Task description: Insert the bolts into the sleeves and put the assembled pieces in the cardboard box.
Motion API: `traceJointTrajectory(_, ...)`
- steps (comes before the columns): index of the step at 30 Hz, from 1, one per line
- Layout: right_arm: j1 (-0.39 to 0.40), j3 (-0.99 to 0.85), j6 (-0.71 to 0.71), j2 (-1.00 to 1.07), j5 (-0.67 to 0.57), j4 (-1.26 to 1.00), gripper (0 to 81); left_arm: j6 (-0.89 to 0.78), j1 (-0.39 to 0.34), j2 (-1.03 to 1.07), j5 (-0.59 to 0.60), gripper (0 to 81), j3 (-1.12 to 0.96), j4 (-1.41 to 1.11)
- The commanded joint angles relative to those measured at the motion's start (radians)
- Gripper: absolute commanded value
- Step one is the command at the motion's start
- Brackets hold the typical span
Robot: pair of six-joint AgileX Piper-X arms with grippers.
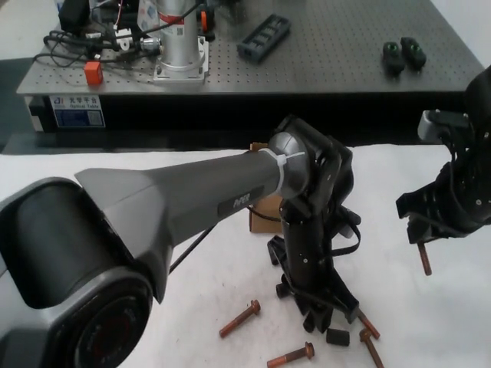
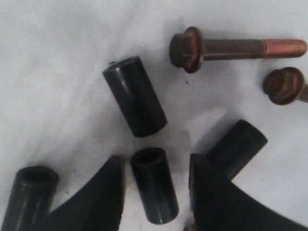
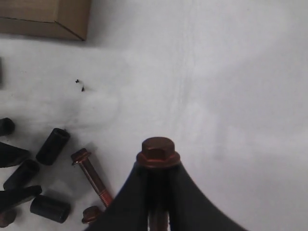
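Note:
My left gripper (image 2: 154, 195) is open and low over the white cloth, its fingers either side of a black sleeve (image 2: 154, 185) lying on its side without touching it. More black sleeves (image 2: 134, 96) lie around it, and two copper bolts (image 2: 231, 48) lie just beyond. In the high view the left gripper (image 1: 330, 314) points down into this pile. My right gripper (image 3: 158, 166) is shut on a copper bolt (image 3: 158, 151), head uppermost. It hangs above the cloth at the right (image 1: 422, 234), the bolt (image 1: 424, 261) pointing down. The cardboard box (image 1: 265, 211) sits behind the left arm.
Loose bolts (image 1: 240, 318) (image 1: 291, 355) (image 1: 371, 345) and a sleeve (image 1: 337, 336) lie on the cloth near the front. The box corner (image 3: 45, 17) lies beyond the pile. A perforated bench with a black tray (image 1: 263, 37) stands behind.

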Motion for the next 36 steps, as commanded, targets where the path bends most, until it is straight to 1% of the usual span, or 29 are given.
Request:
traceJointTrajectory(1, -0.006, -0.005, 0.006, -0.017, -0.026, -0.005, 0.8, -0.021, -0.010, 0.000, 0.017, 31.5, -0.006, 0.031)
traceJointTrajectory(3, -0.006, -0.005, 0.006, -0.017, -0.038, -0.005, 0.8, -0.033, -0.011, 0.002, 0.016, 30.7, -0.006, 0.037)
traceJointTrajectory(5, -0.006, -0.005, 0.006, -0.017, -0.038, -0.005, 0.8, -0.045, -0.011, 0.002, 0.016, 26.5, -0.006, 0.044)
traceJointTrajectory(8, -0.006, -0.005, 0.006, -0.017, -0.038, -0.005, 0.8, -0.043, -0.011, 0.002, 0.016, 14.1, -0.001, 0.043)
traceJointTrajectory(10, -0.006, -0.005, 0.006, -0.019, -0.042, -0.005, 0.8, -0.017, -0.011, 0.002, 0.016, 3.2, -0.001, 0.032)
traceJointTrajectory(11, -0.006, -0.005, 0.006, -0.024, -0.055, -0.012, 0.8, -0.005, -0.011, 0.002, 0.016, 1.0, -0.001, 0.028)
traceJointTrajectory(15, -0.008, -0.005, 0.012, -0.089, -0.200, -0.059, 0.8, -0.002, -0.006, -0.016, 0.016, 0.7, -0.029, 0.028)
traceJointTrajectory(19, -0.008, 0.039, 0.015, -0.181, -0.284, -0.093, 0.8, -0.046, 0.034, -0.135, 0.012, 0.7, -0.014, -0.008)
traceJointTrajectory(22, -0.008, 0.106, 0.107, -0.238, -0.379, -0.194, 0.8, -0.085, 0.071, -0.285, 0.008, 0.7, 0.089, -0.131)
traceJointTrajectory(26, 0.003, 0.191, 0.300, -0.319, -0.549, -0.406, 0.8, -0.142, 0.113, -0.525, 0.034, 0.7, 0.339, -0.347)
traceJointTrajectory(28, 0.036, 0.223, 0.403, -0.358, -0.584, -0.561, 0.8, -0.169, 0.119, -0.647, 0.075, 0.7, 0.473, -0.480)
traceJointTrajectory(31, 0.126, 0.248, 0.575, -0.397, -0.585, -0.808, 0.8, -0.234, 0.114, -0.798, 0.148, 0.7, 0.693, -0.717)
traceJointTrajectory(33, 0.195, 0.254, 0.646, -0.410, -0.548, -0.942, 0.8, -0.277, 0.113, -0.888, 0.199, 0.7, 0.816, -0.889)
traceJointTrajectory(36, 0.294, 0.253, 0.686, -0.411, -0.478, -1.077, 0.8, -0.347, 0.113, -0.986, 0.267, 0.7, 0.934, -1.064)
